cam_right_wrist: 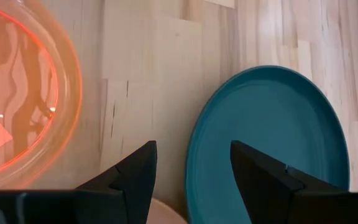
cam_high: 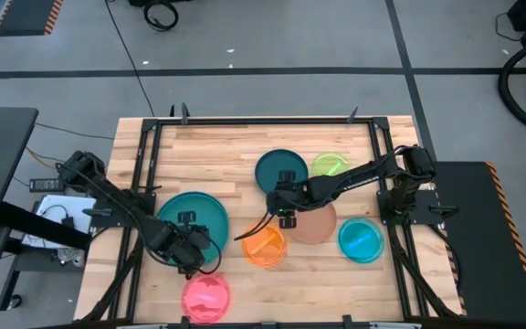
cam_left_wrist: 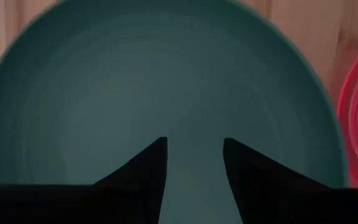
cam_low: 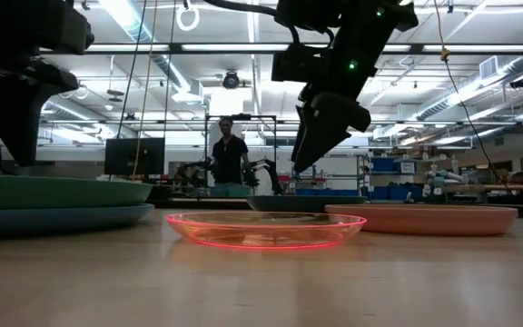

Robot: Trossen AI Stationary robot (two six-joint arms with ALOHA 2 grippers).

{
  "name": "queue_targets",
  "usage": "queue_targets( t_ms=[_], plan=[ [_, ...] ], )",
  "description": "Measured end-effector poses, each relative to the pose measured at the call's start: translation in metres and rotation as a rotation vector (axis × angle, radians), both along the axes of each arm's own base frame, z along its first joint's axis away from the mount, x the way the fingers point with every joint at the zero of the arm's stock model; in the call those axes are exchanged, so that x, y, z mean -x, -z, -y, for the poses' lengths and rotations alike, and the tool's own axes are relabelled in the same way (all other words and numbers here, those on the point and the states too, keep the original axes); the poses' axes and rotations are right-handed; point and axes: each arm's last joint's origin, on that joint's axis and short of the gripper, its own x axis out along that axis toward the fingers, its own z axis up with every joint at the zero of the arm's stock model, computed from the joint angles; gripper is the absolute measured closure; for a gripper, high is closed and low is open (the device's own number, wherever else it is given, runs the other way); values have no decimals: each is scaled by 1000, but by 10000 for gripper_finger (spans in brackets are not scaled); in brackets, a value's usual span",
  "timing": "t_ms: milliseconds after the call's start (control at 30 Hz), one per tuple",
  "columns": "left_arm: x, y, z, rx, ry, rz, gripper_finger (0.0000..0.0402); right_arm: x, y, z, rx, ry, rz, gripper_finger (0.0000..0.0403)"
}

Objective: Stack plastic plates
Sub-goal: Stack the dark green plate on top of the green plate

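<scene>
High view: right gripper (cam_high: 286,219), fingers apart and empty, should drop squarely over the medium dark teal plastic plate's (cam_high: 280,170) rim; left gripper (cam_high: 193,259) hovers open.

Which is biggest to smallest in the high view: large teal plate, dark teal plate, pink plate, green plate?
1. Large teal plate
2. Dark teal plate
3. Pink plate
4. Green plate, partly hidden under the right arm, so its rank against pink is unsure.
</scene>
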Motion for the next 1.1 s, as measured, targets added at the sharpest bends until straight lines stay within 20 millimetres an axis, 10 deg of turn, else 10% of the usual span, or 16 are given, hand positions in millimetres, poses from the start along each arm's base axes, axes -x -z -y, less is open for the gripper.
queue_targets(
  t_ms=[800, 1100],
  plan=[
    [-6, 0, -2, 124, -111, -6, 237, 26, 56, 36, -23, 12, -13, 192],
    [-6, 0, -2, 124, -110, -5, 237, 29, 60, 40, -26, 25, -30, 260]
  ],
)
